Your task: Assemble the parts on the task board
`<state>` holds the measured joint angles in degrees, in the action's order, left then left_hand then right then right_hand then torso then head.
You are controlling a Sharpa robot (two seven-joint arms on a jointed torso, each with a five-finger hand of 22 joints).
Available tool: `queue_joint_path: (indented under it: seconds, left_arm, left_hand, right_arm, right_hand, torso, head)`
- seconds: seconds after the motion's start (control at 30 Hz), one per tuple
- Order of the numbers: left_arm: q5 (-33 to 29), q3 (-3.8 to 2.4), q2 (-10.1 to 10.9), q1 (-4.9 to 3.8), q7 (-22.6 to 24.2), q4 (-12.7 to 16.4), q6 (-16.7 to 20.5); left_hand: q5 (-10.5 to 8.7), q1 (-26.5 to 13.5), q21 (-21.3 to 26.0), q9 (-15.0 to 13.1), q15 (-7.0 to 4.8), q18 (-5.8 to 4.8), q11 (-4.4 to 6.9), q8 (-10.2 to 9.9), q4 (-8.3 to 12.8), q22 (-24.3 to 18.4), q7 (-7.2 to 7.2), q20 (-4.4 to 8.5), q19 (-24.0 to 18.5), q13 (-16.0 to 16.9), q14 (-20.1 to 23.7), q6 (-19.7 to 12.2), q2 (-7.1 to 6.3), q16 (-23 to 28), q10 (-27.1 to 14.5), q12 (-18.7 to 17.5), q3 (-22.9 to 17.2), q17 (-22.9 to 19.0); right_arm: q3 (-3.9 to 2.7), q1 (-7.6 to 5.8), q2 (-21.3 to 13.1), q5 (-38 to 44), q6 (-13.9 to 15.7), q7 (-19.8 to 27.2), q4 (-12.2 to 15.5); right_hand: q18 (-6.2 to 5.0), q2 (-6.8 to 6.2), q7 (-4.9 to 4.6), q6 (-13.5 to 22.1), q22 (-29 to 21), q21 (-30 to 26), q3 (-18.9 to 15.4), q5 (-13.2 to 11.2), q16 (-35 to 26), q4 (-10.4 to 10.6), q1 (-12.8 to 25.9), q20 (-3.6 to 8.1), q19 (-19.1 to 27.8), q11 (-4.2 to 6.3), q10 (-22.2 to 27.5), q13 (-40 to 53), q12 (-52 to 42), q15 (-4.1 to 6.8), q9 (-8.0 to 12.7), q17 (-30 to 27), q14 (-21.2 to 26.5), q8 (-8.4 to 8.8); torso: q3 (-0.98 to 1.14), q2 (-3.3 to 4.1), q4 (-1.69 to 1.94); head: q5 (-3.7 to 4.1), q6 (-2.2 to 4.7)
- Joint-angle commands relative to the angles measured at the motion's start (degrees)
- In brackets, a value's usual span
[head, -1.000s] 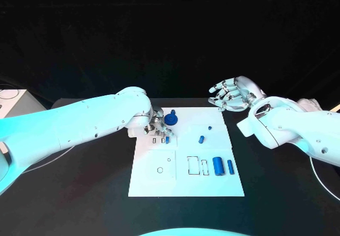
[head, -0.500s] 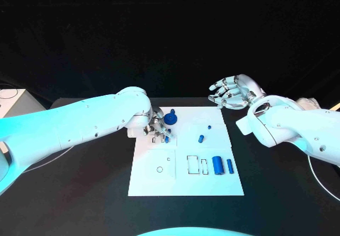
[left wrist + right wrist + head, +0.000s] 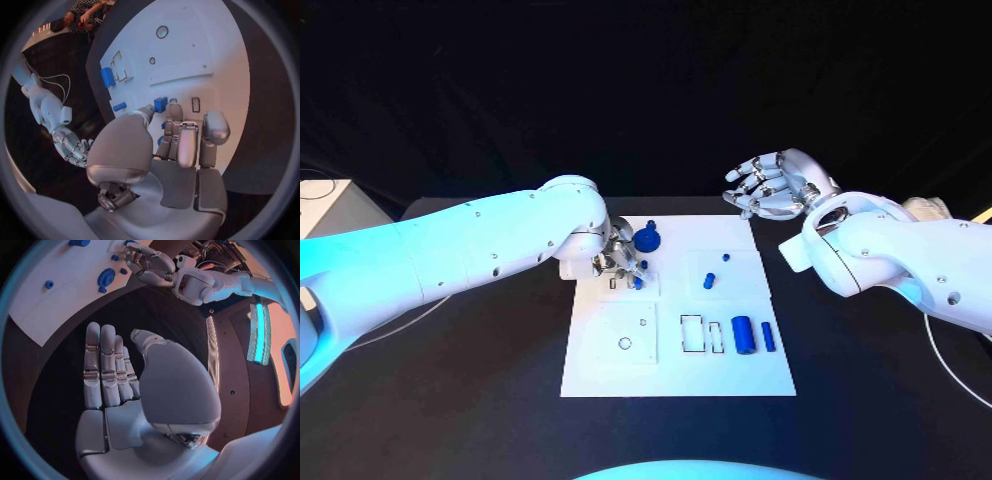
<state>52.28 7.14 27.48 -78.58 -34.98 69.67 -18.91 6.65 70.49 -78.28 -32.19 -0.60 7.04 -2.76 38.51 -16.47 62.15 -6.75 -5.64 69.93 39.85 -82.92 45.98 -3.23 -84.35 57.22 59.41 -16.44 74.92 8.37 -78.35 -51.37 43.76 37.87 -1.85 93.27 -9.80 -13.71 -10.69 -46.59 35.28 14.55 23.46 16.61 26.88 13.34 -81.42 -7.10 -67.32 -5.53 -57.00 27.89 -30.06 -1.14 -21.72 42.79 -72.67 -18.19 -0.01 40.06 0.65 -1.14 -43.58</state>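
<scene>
The white task board (image 3: 678, 372) lies in the middle of the black table. My left hand (image 3: 617, 256) is low over its far left part and has its thumb and fingers around a small blue piece (image 3: 160, 104), not yet closed on it, beside an empty slot (image 3: 195, 104). A blue gear-like part (image 3: 648, 240) stands just beyond the hand. Two small blue parts (image 3: 711, 281) lie mid-board. A thick blue cylinder (image 3: 744, 336) and a thinner one (image 3: 767, 337) lie at the right. My right hand (image 3: 769, 188) is raised past the board's far right corner, fingers spread, holding nothing.
A round hole (image 3: 625, 345) and rectangular outlines (image 3: 692, 335) mark the board's near half. A white box (image 3: 326, 205) sits at the table's left edge. A pale cable (image 3: 956, 370) runs along the right side.
My left hand has edged slightly over the slots, the small blue piece staying in place. The right hand has barely shifted. The parts on the board lie as before.
</scene>
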Motion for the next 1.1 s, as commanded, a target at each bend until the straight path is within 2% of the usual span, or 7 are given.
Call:
queue_joint_path:
  seconds: [0.03,0.47,0.57,0.67,0.9,1.07,1.1]
  left_arm:
    - [-1.65,0.00,-0.16,-0.03,0.35,0.01,-1.07]
    - [-3.03,0.06,-0.14,-0.01,1.45,-0.36,-0.65]
    - [-3.82,0.07,0.17,0.00,1.99,-0.34,1.08]
    - [-4.41,0.07,0.69,0.00,2.45,-0.11,3.05]
    - [-6.00,0.05,2.03,0.00,2.85,0.81,6.21]
    - [-7.18,0.04,3.24,-0.01,3.03,2.07,8.81]
    - [-7.23,0.04,3.46,-0.01,3.09,2.33,9.33]
  left_hand:
    - [0.31,1.06,-0.29,-0.20,0.03,-1.12,0.10,0.14,0.04,0.05,0.09,-0.12,-0.14,-0.17,-0.30,-0.47,-0.05,-0.33,-0.39,-0.43,-0.86,1.51]
    - [0.26,4.04,-0.74,-1.40,-0.37,-1.25,0.59,-0.32,0.40,0.83,0.55,0.19,0.19,-0.75,-0.97,0.19,-0.86,-0.78,0.20,-1.11,-8.36,2.84]
    - [0.02,5.78,-1.31,-2.90,-1.06,-1.41,1.07,-0.14,3.66,1.81,0.50,0.70,0.88,-0.48,-1.68,0.70,-2.77,-1.18,1.80,-1.52,-18.65,4.01]
    - [0.16,3.11,-1.81,-5.18,-0.92,-1.57,1.17,1.06,7.38,2.66,0.98,0.86,1.49,0.40,-2.45,0.62,-4.60,-1.68,3.64,-1.04,-27.29,5.39]
    - [1.26,-0.75,-3.09,-7.58,-1.39,-2.06,1.57,2.58,11.82,5.16,1.34,1.23,3.46,3.14,-3.79,1.22,-6.47,-2.66,6.41,0.99,-33.96,7.80]
    - [8.26,-3.98,-4.26,-9.10,-2.01,-2.56,2.19,3.45,14.36,7.63,1.96,1.81,5.47,5.85,-5.03,2.50,-8.04,-3.65,9.26,2.96,-36.06,10.20]
    - [11.92,-4.75,-4.65,-9.43,-2.26,-2.73,2.48,3.73,14.92,8.47,2.20,2.04,6.17,6.84,-5.44,3.17,-8.76,-4.01,10.28,3.67,-36.36,11.05]
  right_arm:
    - [0.01,0.00,0.14,0.04,0.07,0.30,-0.08]
    - [0.09,0.11,0.61,0.03,-0.14,-0.13,-0.56]
    - [0.10,0.13,0.65,0.02,-0.19,-0.23,-0.63]
    - [0.11,0.14,0.62,0.02,-0.26,-0.31,-0.66]
    - [0.12,0.16,0.53,0.02,-0.38,-0.43,-0.78]
    - [0.14,0.17,0.45,0.02,-0.49,-0.56,-0.92]
    - [0.14,0.18,0.43,0.05,-0.54,-0.59,-0.93]
  right_hand:
    - [-0.54,-0.16,-0.01,0.34,-0.06,-0.18,0.08,0.19,-0.30,-0.26,0.63,-0.30,0.04,-0.45,-0.04,-0.08,0.29,-0.47,-0.06,0.07,0.10,-0.31]
    - [-0.51,-0.22,-0.09,0.61,-0.62,-0.73,0.15,0.60,-1.13,-0.46,0.86,-0.42,0.18,-0.56,-0.01,-0.76,0.45,-0.60,-0.09,0.22,0.27,-0.44]
    - [-0.50,-0.20,-0.12,0.65,-0.79,-0.89,0.16,0.67,-1.37,-0.50,0.94,-0.47,0.24,-0.58,-0.03,-0.93,0.47,-0.65,-0.10,0.26,0.36,-0.49]
    - [-0.50,-0.20,-0.13,0.68,-0.86,-0.97,0.17,0.72,-1.48,-0.51,0.99,-0.49,0.26,-0.60,-0.02,-1.02,0.49,-0.67,-0.10,0.28,0.39,-0.51]
    - [-0.50,-0.20,-0.17,0.77,-1.06,-1.16,0.17,0.82,-1.75,-0.52,1.14,-0.54,0.32,-0.65,0.03,-1.25,0.55,-0.73,-0.11,0.35,0.46,-0.55]
    - [-0.49,-0.23,-0.23,0.94,-1.30,-1.39,0.16,0.88,-2.06,-0.54,1.31,-0.61,0.39,-0.73,0.16,-1.52,0.63,-0.80,-0.11,0.44,0.56,-0.58]
    - [-0.49,-0.24,-0.25,1.01,-1.39,-1.48,0.15,0.90,-2.17,-0.55,1.37,-0.64,0.42,-0.75,0.21,-1.61,0.66,-0.83,-0.10,0.47,0.60,-0.58]
  torso:
    - [0.01,-0.01,0.00]
    - [0.07,0.01,0.04]
    - [0.03,0.00,0.02]
    - [0.01,-0.02,0.04]
    - [0.02,-0.08,0.10]
    - [0.01,-0.11,0.11]
    - [0.01,-0.08,0.09]
  head:
    - [-0.04,-0.13]
    - [-0.34,-0.38]
    - [-0.36,-0.43]
    - [-0.25,-0.49]
    - [-0.24,-0.52]
    - [-0.30,-0.62]
    - [-0.34,-0.57]
